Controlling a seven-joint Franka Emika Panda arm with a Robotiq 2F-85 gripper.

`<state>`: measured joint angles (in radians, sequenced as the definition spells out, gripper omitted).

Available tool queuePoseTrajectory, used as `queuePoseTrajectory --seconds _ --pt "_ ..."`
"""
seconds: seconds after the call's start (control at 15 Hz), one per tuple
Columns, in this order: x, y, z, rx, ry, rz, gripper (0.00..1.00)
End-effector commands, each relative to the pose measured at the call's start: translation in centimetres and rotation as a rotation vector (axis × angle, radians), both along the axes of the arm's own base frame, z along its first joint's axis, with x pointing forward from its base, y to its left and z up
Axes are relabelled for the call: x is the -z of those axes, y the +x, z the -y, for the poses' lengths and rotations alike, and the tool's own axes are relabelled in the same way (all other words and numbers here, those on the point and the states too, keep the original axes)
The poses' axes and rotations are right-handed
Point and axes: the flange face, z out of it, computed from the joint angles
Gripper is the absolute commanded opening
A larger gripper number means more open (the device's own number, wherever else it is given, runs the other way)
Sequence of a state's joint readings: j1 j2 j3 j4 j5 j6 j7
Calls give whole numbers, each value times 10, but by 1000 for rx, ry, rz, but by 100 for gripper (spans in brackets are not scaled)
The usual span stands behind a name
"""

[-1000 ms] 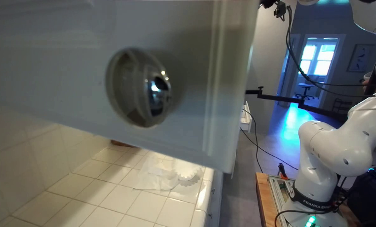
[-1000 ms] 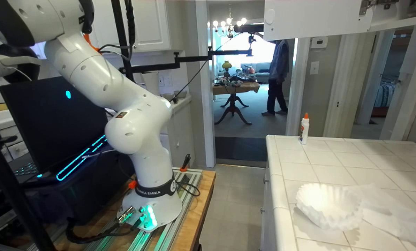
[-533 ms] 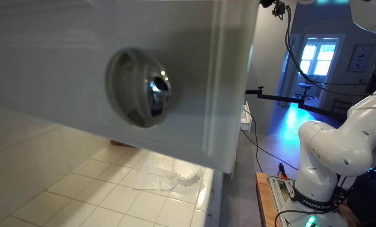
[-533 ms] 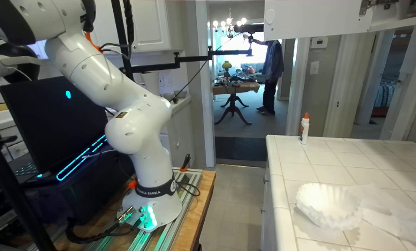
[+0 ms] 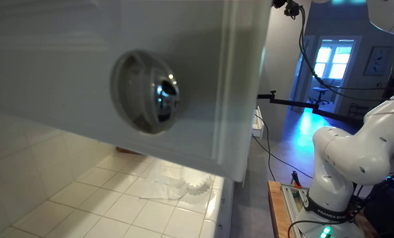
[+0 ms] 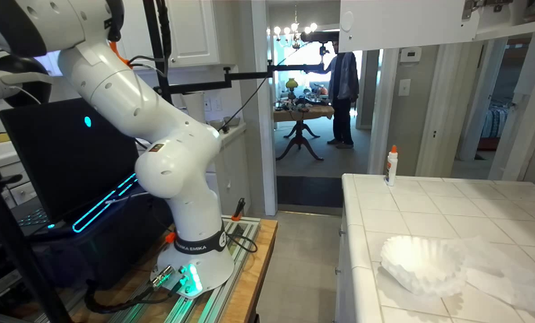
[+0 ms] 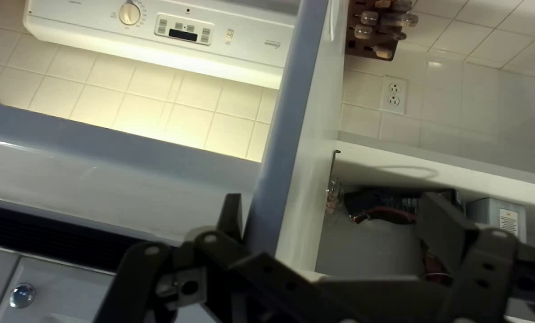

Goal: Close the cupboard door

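Observation:
The cupboard door (image 5: 197, 142) is a large pale grey-white panel standing open in an exterior view, with its round chrome knob (image 5: 165, 99). Its inner face (image 6: 406, 22) shows in an exterior view beside a hinge (image 6: 471, 9). In the wrist view the door's edge (image 7: 289, 134) crosses between my fingers, with the open cupboard interior (image 7: 366, 246) to the right. My gripper (image 7: 332, 202) is open, one finger on each side of the door's edge. I cannot tell whether either finger touches the door. In both exterior views the fingers are out of view; dark wrist parts (image 5: 291, 8) show beside the door's edge.
A tiled counter (image 6: 424, 204) lies below the door, with white paper filters (image 6: 422, 264) and a glue bottle (image 6: 391, 166). A black camera bar (image 6: 249, 75) reaches across the aisle. A range hood (image 7: 115, 179) is left in the wrist view. Dark items and a box (image 7: 496, 220) are inside the cupboard.
My upper arm has shifted very slightly toward the door. The door has not visibly moved. A person in the far room has moved left.

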<state>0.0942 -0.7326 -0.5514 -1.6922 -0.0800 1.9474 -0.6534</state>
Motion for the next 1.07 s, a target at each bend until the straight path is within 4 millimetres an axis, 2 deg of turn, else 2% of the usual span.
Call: queuePoseTrajectory --seconds 0.0,0.33,0.73,1.0 --pt "0 0 -18 -78 -27 -29 100" --pt "-3 1 -52 -158 -104 -62 100" --pt "-11 -10 -89 -236 -169 -60 100" --pt "-9 -16 -109 -282 -198 -58 100"
